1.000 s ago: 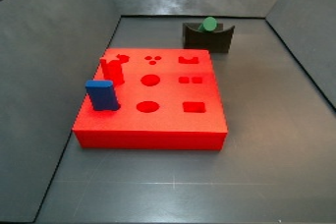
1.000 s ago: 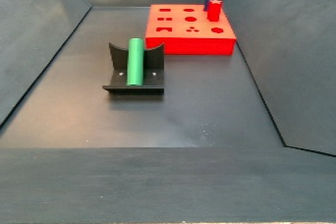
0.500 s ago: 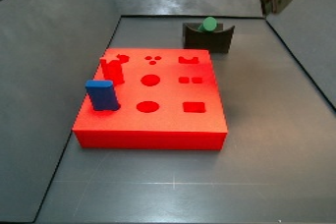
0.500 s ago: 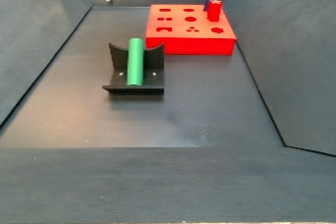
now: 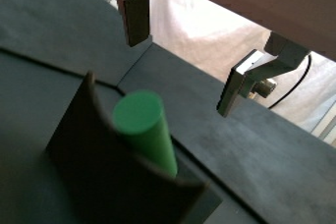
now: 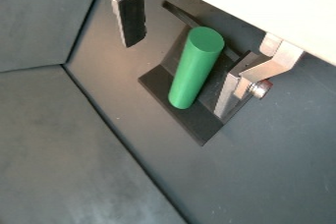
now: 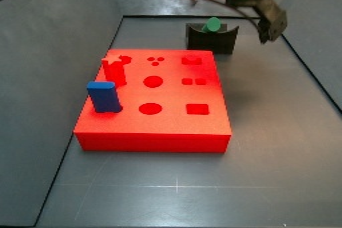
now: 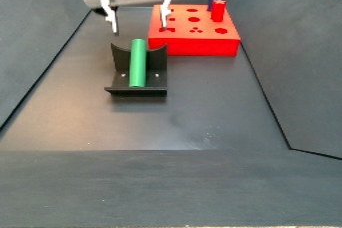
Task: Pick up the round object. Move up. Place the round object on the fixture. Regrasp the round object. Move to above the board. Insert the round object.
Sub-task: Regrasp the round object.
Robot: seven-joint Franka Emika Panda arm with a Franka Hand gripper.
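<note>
The green round object (image 8: pixel 136 63) lies in the notch of the dark fixture (image 8: pixel 115 84); it shows in both wrist views (image 6: pixel 192 68) (image 5: pixel 147 132) and in a side view (image 7: pixel 213 24). My gripper (image 8: pixel 135 18) hangs above the fixture, open and empty. Its fingers (image 6: pixel 132 18) stand either side of the peg, apart from it; in a wrist view the gripper (image 6: pixel 182 56) straddles it. The red board (image 7: pixel 160 102) lies apart from the fixture, with shaped holes in its top.
A blue block (image 7: pixel 103 96) and a red peg (image 7: pixel 115 71) stand in the board's holes. Dark sloping walls (image 8: pixel 40 62) enclose the grey floor (image 8: pixel 174 122).
The gripper has come down from the top of the view to just above the fixture and the green peg, jaws open. The peg has not moved.
</note>
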